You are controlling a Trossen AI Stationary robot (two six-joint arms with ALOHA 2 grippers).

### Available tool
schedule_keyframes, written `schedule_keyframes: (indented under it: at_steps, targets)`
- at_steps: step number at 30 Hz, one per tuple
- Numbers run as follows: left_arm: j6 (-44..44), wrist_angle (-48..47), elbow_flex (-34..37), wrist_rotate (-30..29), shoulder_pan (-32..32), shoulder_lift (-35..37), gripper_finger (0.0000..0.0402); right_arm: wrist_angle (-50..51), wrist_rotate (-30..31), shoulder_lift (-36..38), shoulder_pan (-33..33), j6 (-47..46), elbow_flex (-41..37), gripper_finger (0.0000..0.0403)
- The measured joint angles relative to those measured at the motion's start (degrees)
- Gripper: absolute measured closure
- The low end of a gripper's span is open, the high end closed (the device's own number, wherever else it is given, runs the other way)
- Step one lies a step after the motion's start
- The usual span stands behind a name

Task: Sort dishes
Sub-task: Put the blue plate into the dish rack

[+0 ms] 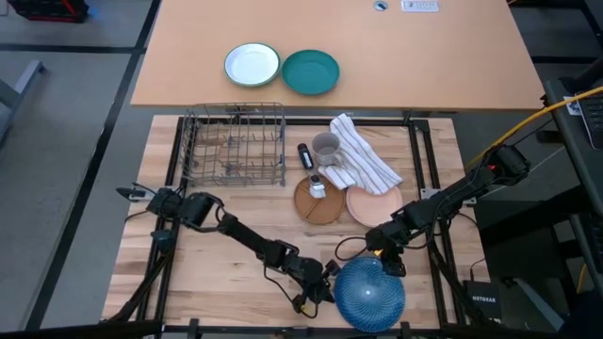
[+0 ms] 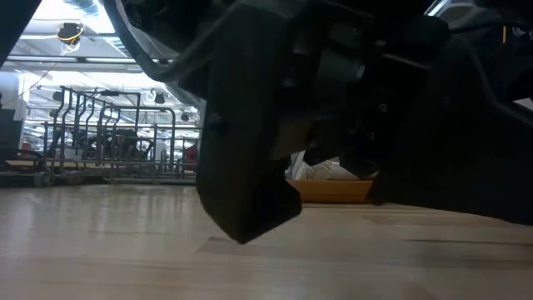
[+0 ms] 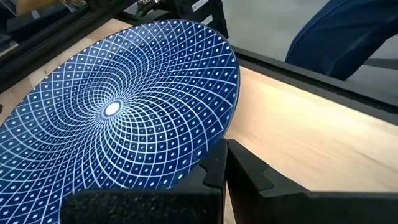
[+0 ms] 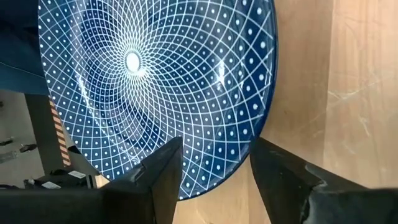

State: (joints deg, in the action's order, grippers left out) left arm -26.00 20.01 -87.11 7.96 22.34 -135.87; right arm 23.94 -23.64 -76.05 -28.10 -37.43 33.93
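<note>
The dark blue dotted plate (image 1: pixel 372 294) sits near the table's near edge, between both grippers. My left gripper (image 1: pixel 327 281) is at its left rim, shut beside it. My right gripper (image 1: pixel 388 259) is at its far rim, open, with one finger (image 4: pixel 161 177) over the plate's face (image 4: pixel 137 68) and the other (image 4: pixel 280 177) outside the rim. The brown wooden plate (image 1: pixel 318 202) lies flat mid-table with a small pale object on it. The salmon-pink plate (image 1: pixel 372 207) lies flat to its right. My left gripper (image 3: pixel 217 165) is shut beside the blue plate's rim (image 3: pixel 214 146), coming from the table's left. The plate (image 3: pixel 118 106) extends away from the fingers and lies flat on the table. My right gripper: I cannot tell whether its open fingers touch the rim (image 4: pixel 239 165).
A wire dish rack (image 1: pixel 236 146) stands at the far left, with a grey mug (image 1: pixel 326 148) and a striped towel (image 1: pixel 366 158) beside it. A white green-rimmed plate (image 1: pixel 252 64) and a teal plate (image 1: pixel 311 72) lie on the farther table. A person's blue trouser leg shows beyond the near edge.
</note>
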Motion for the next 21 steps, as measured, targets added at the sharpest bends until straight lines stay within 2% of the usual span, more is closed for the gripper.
schedule_keyframes:
  at_steps: [18, 21]
  targets:
    - [2.77, -0.29, 0.02, -6.4, -3.82, 0.0, 0.0398, 7.5, 2.31, 1.89, 0.0, -3.28, 0.12, 0.0212]
    - [3.64, -0.26, 0.02, -6.09, -4.08, 0.0, 0.0398, 12.62, 4.56, 3.89, -0.02, -4.51, 1.16, 0.0212]
